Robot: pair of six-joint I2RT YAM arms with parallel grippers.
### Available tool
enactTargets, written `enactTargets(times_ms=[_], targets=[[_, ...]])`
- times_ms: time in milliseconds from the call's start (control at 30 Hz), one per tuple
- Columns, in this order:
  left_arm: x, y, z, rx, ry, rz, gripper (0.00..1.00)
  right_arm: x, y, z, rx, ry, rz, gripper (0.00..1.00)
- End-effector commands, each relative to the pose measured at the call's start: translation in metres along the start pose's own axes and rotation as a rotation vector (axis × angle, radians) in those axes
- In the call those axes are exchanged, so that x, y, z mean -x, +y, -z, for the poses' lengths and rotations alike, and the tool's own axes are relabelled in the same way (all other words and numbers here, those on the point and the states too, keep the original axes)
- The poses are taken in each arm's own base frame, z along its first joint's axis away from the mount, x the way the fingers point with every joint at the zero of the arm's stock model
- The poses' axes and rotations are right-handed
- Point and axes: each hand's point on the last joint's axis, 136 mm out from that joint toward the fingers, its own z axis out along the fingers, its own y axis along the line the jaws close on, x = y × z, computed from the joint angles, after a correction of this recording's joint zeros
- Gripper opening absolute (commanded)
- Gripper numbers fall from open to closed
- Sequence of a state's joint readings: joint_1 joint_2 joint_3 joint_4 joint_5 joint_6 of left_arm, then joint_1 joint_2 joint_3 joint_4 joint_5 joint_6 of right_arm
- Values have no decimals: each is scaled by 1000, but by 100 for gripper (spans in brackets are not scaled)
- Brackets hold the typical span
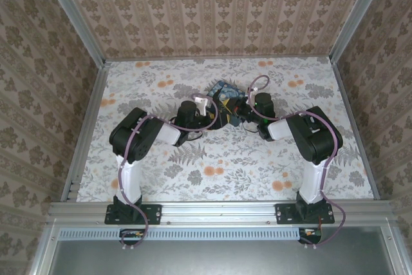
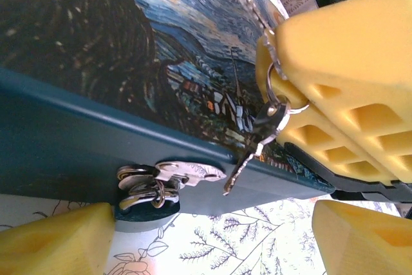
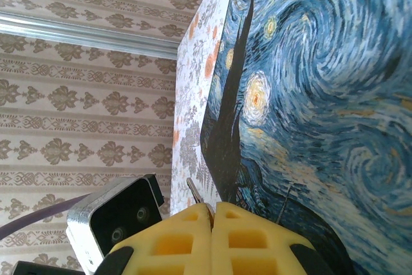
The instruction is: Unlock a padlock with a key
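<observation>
While the left gripper (image 2: 206, 243) stands wide open beside the blue box (image 2: 77, 140), holding nothing, the right gripper (image 3: 212, 210) is clamped on one key, and another on the same ring dangles against the box near what seems to be one padlock (image 2: 151, 190).

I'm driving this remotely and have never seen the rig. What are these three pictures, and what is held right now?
Two robot arms are bolted at a table's near edge. The overhead picture shows both, left arm and right arm, meeting at a painted box. The other two pictures come from cameras on their wrists. The left one shows its yellow jaws open, holding nothing, near the padlock on the box's edge. The right arm's jaws are shut on a key, with a ring and a second key dangling from it.
</observation>
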State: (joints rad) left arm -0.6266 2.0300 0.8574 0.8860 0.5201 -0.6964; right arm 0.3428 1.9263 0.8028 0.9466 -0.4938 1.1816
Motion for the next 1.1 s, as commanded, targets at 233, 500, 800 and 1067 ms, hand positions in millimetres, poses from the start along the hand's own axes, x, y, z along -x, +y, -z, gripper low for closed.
enactTargets(times_ms=[233, 500, 800, 1067], targets=[[-18, 24, -7, 67, 51, 21, 82, -17, -40, 4, -98, 36, -63, 0], [-27, 14, -16, 48, 113, -21, 82, -17, -41, 4, -97, 36, -68, 0], [-14, -2, -9, -48, 15, 49, 78, -17, -42, 4, -98, 34, -69, 0], [-8, -9, -6, -89, -24, 85, 76, -18, -44, 3, -98, 36, -72, 0]])
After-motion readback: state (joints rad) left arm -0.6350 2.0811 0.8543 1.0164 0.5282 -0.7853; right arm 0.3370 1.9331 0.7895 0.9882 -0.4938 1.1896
